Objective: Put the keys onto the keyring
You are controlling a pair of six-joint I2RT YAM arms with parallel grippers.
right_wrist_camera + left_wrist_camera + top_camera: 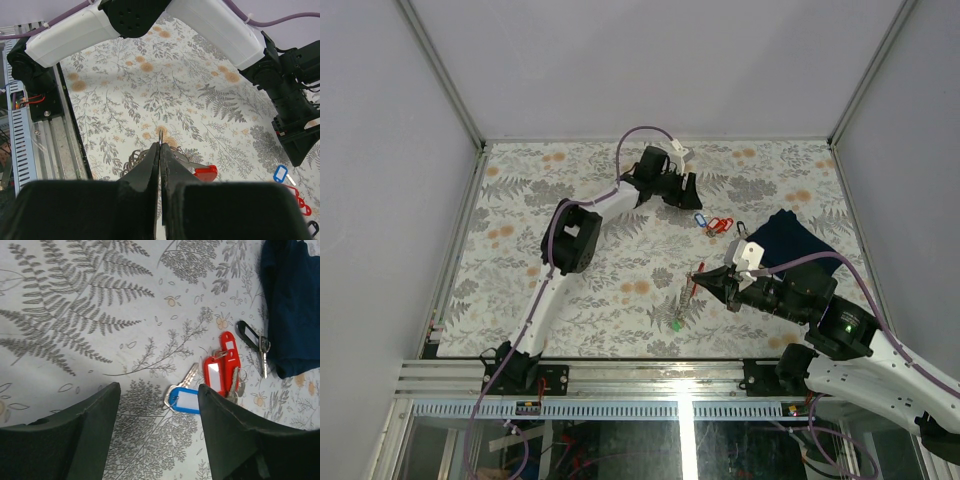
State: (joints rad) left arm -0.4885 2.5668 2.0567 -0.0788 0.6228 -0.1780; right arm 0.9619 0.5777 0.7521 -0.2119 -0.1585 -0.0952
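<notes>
My right gripper is shut on a thin metal keyring and holds it above the table. A red-tagged key hangs beside it. A green tag hangs from its lower end. Loose keys lie in a small cluster: one with a blue tag and three with red tags. My left gripper is open and empty, hovering over the cluster. The blue tag lies between its fingers, close to the right one.
A key with a black tag lies next to a dark navy folded cloth at the right. The table has a fern-print cover. A metal rail runs along the near edge.
</notes>
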